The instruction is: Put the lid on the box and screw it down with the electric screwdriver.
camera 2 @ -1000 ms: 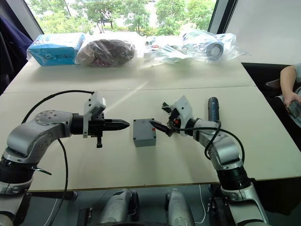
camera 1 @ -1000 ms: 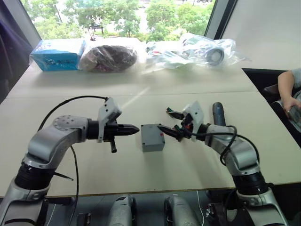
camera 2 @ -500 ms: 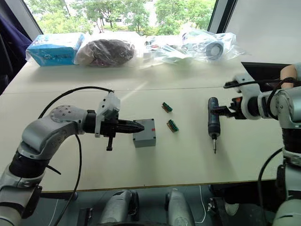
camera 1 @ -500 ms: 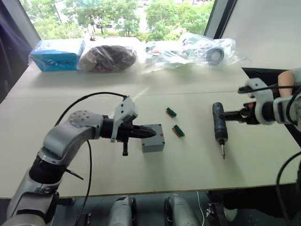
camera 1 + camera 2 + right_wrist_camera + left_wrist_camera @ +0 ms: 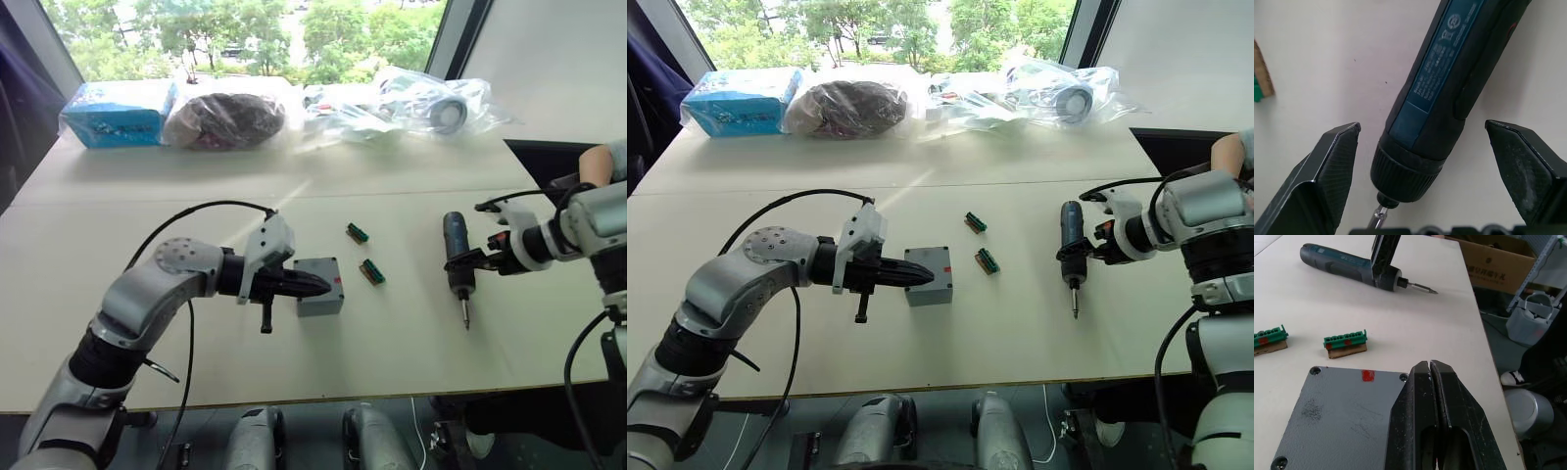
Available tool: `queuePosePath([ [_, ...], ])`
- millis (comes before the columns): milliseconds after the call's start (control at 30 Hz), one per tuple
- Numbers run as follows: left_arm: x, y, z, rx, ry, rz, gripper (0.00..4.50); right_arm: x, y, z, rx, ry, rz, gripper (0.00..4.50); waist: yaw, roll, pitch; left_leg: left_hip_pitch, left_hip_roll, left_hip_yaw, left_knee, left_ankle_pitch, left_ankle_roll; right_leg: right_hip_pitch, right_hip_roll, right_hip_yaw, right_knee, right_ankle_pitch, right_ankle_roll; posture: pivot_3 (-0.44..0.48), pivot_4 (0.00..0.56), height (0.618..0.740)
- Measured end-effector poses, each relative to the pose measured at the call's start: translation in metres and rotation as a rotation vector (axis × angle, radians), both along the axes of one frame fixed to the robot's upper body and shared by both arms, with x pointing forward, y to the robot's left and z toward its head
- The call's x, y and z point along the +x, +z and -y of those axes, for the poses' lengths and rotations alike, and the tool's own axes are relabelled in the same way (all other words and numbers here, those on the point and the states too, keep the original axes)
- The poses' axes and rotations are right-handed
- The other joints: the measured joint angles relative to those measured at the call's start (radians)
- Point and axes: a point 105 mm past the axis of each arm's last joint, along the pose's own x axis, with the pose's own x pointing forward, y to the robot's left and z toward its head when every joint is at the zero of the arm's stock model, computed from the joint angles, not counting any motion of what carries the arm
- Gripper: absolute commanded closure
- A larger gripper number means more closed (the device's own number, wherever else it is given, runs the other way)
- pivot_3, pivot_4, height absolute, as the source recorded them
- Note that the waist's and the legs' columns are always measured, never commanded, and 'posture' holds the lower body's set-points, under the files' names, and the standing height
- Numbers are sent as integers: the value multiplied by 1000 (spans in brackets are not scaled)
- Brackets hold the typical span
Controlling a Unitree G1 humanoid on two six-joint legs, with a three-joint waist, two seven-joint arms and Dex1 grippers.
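Observation:
The grey lid [image 5: 315,267] lies flat on the box [image 5: 319,305] mid-table, red mark toward the right. My left gripper [image 5: 326,287] is shut with nothing in it, its tips over the lid's near edge [image 5: 1347,416]; whether they touch it is unclear. The electric screwdriver [image 5: 457,257] lies on the table to the right, bit pointing at the front edge. My right gripper [image 5: 470,262] is open, one finger on each side of the screwdriver's [image 5: 1449,73] front end, not closed on it.
Two small green-brown parts [image 5: 357,233] [image 5: 371,273] lie between box and screwdriver. A blue packet [image 5: 120,113] and plastic bags [image 5: 230,119] line the table's far edge. A person's arm [image 5: 598,164] shows at the right edge.
My right arm swung from beside the box out to the screwdriver and now straddles its front end. My left gripper slid right, from left of the box to over the lid.

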Motion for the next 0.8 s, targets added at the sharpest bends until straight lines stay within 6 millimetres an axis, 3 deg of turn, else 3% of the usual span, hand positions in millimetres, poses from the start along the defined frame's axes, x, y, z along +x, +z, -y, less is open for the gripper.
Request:
queuePosePath([
  [167,-3,1,0,0,3,10,4500,3,-4,0,-23,31,-11,162,0,0,0,0,0,0,0,0,0,0,0,0,0,0,0,0,150,740],
  [200,-3,1,0,0,3,12,4500,3,-4,1,-24,33,-12,674,0,0,0,0,0,0,0,0,0,0,0,0,0,0,0,0,150,740],
  [433,-1,0,-1,5,26,6,4500,6,-10,7,-109,95,-15,2703,0,-2,-1,1,0,0,1,0,0,1,0,0,0,0,0,0,150,740],
  [633,2,-2,-3,4,39,0,4500,8,-9,6,-112,92,-11,2703,1,-2,-1,1,0,0,1,0,0,1,0,0,0,0,0,0,150,740],
  [733,8,-3,-9,2,68,-6,4500,24,-4,8,-116,67,86,2703,-4,0,0,1,0,2,1,0,0,0,0,1,0,0,0,0,150,740],
  [800,15,-3,-17,5,104,-12,4500,45,16,1,-63,64,273,2703,-7,2,1,-1,0,3,1,0,0,-4,0,2,1,1,1,0,150,740],
])
